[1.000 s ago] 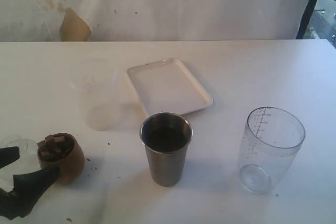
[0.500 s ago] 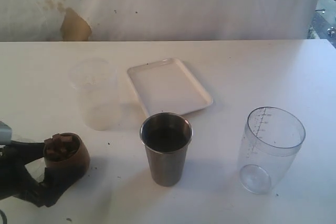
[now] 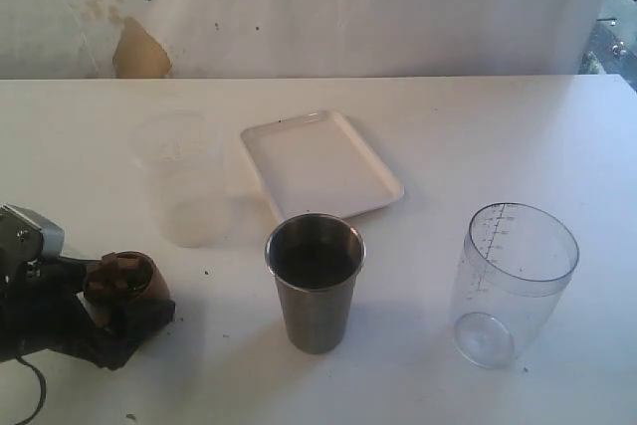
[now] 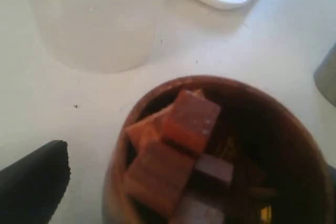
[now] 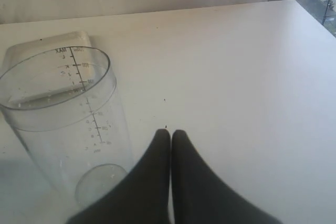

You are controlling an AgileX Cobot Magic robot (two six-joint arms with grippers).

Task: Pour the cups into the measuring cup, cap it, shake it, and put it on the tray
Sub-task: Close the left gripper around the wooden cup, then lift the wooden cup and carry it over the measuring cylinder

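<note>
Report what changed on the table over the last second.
The left hand came in from the lower left corner of the exterior view and now straddles the wooden cup, open, with one finger visibly clear of its wall. The cup itself has barely shifted. The steel tumbler, measuring cup, tray and frosted tub stayed put.

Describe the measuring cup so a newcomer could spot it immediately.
On the white table, find the flat tray. A steel tumbler stands in front of it, the measuring cup to that tumbler's right in the exterior view. It is clear with printed graduation marks, unlike the frosted tub.
</note>
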